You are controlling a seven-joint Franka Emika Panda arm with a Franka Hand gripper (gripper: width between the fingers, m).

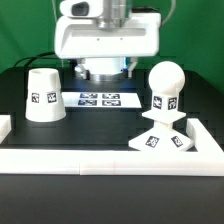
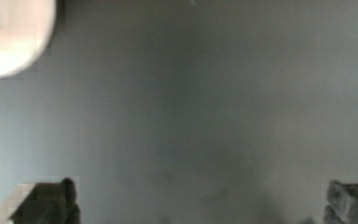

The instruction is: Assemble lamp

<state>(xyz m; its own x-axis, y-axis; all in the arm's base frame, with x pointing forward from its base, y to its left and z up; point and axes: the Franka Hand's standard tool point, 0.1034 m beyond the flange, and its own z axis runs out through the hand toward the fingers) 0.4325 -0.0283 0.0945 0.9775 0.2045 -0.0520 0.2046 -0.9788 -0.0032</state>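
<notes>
The white cone shade (image 1: 45, 95) stands wide end down on the black table at the exterior view's left. The ball-shaped bulb (image 1: 165, 86) sits upright in the low sloped base (image 1: 161, 137) at the exterior view's right, near the white frame. My gripper (image 1: 104, 71) hangs over bare table, in front of the marker board, apart from all three parts. In the wrist view my gripper (image 2: 199, 205) is open and empty, its two dark fingertips (image 2: 48, 203) far apart over bare table. A rounded white part (image 2: 11, 35) shows at the picture's edge; I cannot tell which part it is.
The marker board (image 1: 100, 100) lies flat behind the middle of the table. A raised white frame (image 1: 110, 158) runs along the front edge and up the exterior view's right side. The robot's white body (image 1: 105, 38) fills the back.
</notes>
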